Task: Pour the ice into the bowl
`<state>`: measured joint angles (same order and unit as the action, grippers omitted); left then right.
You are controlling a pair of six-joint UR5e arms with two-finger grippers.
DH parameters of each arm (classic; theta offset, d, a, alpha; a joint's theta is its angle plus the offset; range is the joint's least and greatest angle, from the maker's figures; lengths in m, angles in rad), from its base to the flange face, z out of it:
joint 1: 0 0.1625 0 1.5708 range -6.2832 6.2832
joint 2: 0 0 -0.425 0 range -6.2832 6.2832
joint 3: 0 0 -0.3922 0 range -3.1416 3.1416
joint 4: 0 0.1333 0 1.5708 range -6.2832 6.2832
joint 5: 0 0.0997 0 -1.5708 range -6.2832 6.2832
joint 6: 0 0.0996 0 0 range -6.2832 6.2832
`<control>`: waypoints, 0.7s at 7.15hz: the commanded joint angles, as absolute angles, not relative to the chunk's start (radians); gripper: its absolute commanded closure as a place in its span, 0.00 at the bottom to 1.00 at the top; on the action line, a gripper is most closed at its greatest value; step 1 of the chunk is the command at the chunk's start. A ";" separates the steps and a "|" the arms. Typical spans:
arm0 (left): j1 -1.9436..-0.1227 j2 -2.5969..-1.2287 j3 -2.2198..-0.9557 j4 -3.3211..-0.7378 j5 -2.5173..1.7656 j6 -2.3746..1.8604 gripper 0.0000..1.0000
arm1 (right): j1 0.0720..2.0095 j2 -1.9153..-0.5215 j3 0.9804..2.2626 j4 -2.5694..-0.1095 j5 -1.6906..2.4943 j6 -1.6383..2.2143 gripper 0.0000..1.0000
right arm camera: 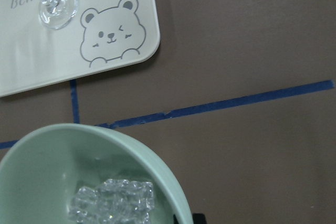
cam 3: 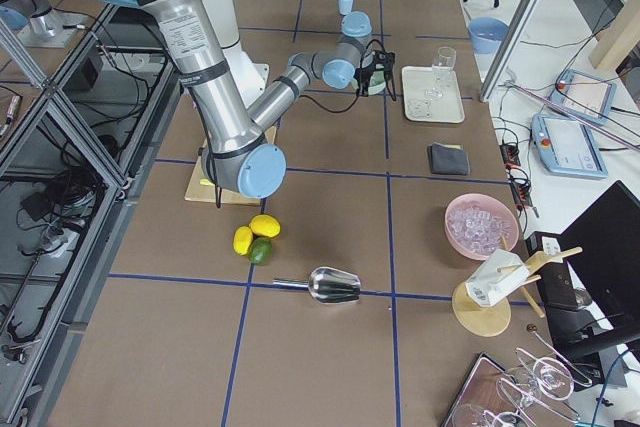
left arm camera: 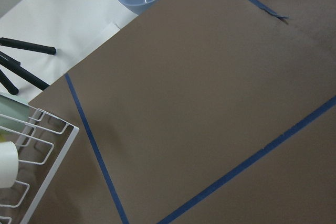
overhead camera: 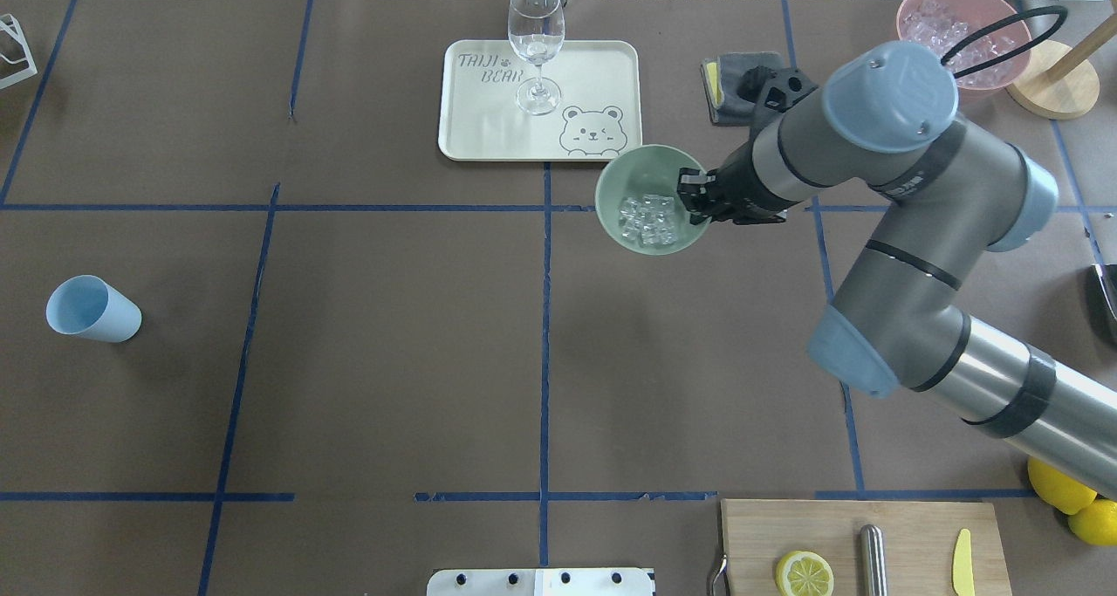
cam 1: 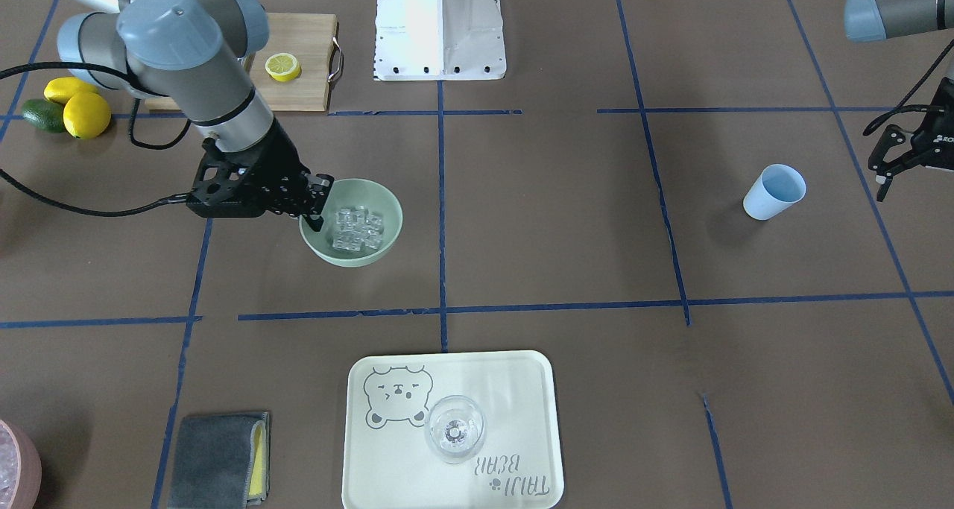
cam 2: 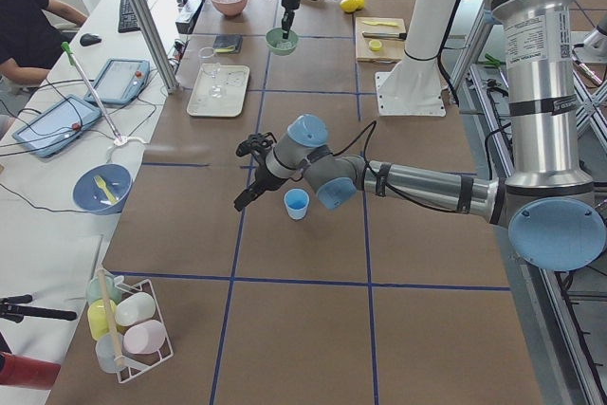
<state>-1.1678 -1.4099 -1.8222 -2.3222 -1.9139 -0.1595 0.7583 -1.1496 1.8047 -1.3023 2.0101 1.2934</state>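
The mint-green bowl (cam 1: pixel 384 200) is held above the brown table in front of the tray, with a heap of clear ice (cam 1: pixel 358 229) cubes inside. It also shows in the overhead view (overhead camera: pixel 637 164) and the right wrist view (right arm camera: pixel 47 150), with the ice (overhead camera: pixel 648 221) at its bottom. My right gripper (cam 1: pixel 319 205) is shut on the bowl's rim on the robot's right side. The light blue cup (cam 1: pixel 774 192) stands empty far across the table. My left gripper (cam 1: pixel 883 162) hangs open and empty just beside the cup, apart from it.
A cream tray (cam 1: pixel 522 390) with a clear wine glass (cam 1: pixel 455 428) lies beyond the bowl. A grey cloth (cam 1: pixel 220 460) and a pink container (overhead camera: pixel 960 33) of icy contents stand at the far right. A cutting board (cam 1: pixel 298 92) with half a lemon (cam 1: pixel 283 67) and whole lemons (cam 1: pixel 82 110) lie near the robot.
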 commanded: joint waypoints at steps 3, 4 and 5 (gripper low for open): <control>-1.224 -1.460 -1.819 -2.141 -2.088 -0.153 0.00 | 0.960 -1.528 1.864 -1.284 2.108 0.939 1.00; -1.254 -1.471 -1.819 -2.081 -2.124 -0.153 0.00 | 0.997 -1.601 1.862 -1.260 2.109 0.855 1.00; -1.271 -1.492 -1.821 -2.051 -2.126 -0.153 0.00 | 1.002 -1.690 1.853 -1.199 2.111 0.820 1.00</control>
<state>-1.2435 -1.4680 -1.8189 -2.1054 -2.1005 -0.1540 0.9769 -1.5834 1.8579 -1.2525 2.1059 0.8920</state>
